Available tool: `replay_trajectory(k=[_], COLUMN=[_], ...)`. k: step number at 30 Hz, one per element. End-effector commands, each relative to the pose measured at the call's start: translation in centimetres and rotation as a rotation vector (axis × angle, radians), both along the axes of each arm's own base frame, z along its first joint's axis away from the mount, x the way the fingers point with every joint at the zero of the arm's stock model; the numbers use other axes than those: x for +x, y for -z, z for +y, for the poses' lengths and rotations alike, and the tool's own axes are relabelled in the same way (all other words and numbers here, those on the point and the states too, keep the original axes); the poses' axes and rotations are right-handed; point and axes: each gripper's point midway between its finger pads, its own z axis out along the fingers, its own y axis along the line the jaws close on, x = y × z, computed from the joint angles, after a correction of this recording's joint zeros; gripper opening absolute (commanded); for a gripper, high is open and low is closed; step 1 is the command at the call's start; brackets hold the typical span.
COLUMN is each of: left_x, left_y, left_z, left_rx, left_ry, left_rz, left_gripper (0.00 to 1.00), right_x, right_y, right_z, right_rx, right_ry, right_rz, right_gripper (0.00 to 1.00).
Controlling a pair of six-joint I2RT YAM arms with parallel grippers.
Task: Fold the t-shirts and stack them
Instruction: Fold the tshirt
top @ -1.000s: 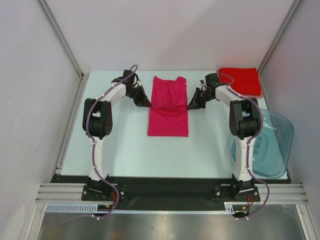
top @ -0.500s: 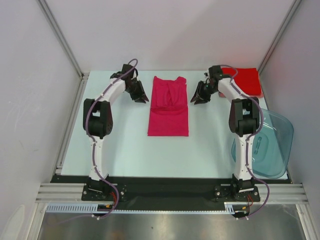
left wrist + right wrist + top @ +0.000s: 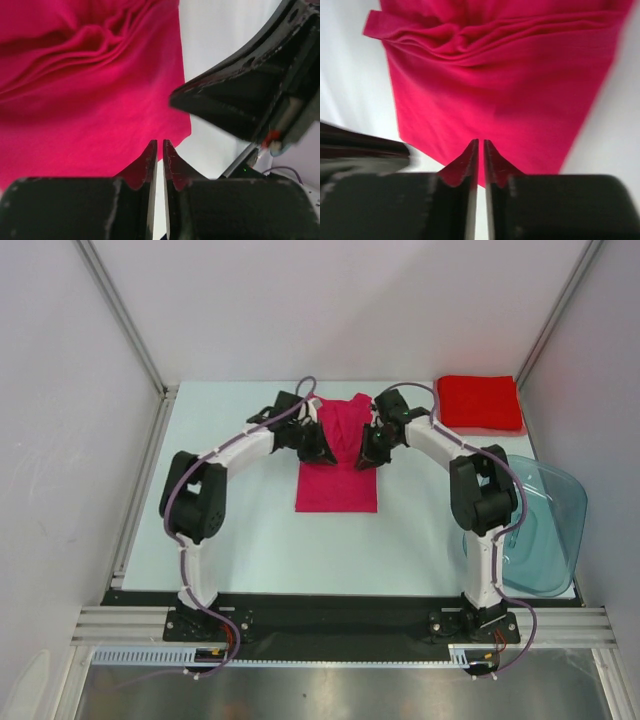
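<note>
The magenta-pink t-shirt (image 3: 337, 480) lies folded into a long strip at mid-table, with its crumpled collar end at the back. My left gripper (image 3: 324, 452) hovers over the strip's left half, and my right gripper (image 3: 363, 458) over its right half. In the left wrist view the left gripper (image 3: 160, 143) is all but shut, with only a thin slit and nothing in it, above the pink cloth (image 3: 85, 100). The right gripper (image 3: 480, 142) looks the same over the cloth (image 3: 500, 95). The red t-shirt (image 3: 481, 403) lies folded at the back right.
A translucent blue-grey tub (image 3: 545, 525) sits at the table's right edge beside the right arm. Metal frame posts and white walls close in the pale table (image 3: 240, 530). In the left wrist view the right arm's black gripper body (image 3: 245, 95) is close by.
Both arms swung inward from beside the pink t-shirt to above its upper half. Their jaws let go, widened, then narrowed again.
</note>
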Motion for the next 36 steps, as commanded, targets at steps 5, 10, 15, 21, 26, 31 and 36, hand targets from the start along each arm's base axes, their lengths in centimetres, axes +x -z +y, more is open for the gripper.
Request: replay_trajectory(k=[5,10,15,21,26,31,36], left_x=[2.1,3.8,6.2,9.5,12.0,11.2,8.3], left_y=[2.7,4.8,4.8,4.8,4.2,0.4,-1.3], left_z=[-2.6,-2.7,-2.5,-0.5,-0.3,0.9,2.9], left_rx=[-0.107,-0.076,-0.069,-0.054,-0.036,0.035,0.099], left_ry=[0.022,0.024,0.013,-0.043,-0.028,0.002,0.024], left_rz=[-0.008,-0.003,-0.049,-0.072,-0.110,-0.207,-0.258], left_gripper=[0.11,0.09,0.09,0.09,0.10,0.18,0.19], right_x=[2.2,0.8,-0.8,-2.2,-2.3,-1.9,-2.1], right_y=[0.0,-0.3,-1.2,-1.4,-1.7,-2.0,-1.7], right_z=[2.3,1.7,-0.5,-1.7,-1.2,-1.0,-0.7], right_rx=[0.111,0.137,0.138,0.126,0.133,0.132,0.140], right_ry=[0.102,0.087,0.110,0.113,0.104,0.091,0.082], right_rz=[-0.025,0.003,0.010,0.017,0.021,0.013,0.021], right_gripper=[0.04,0.03,0.02,0.02,0.02,0.02,0.02])
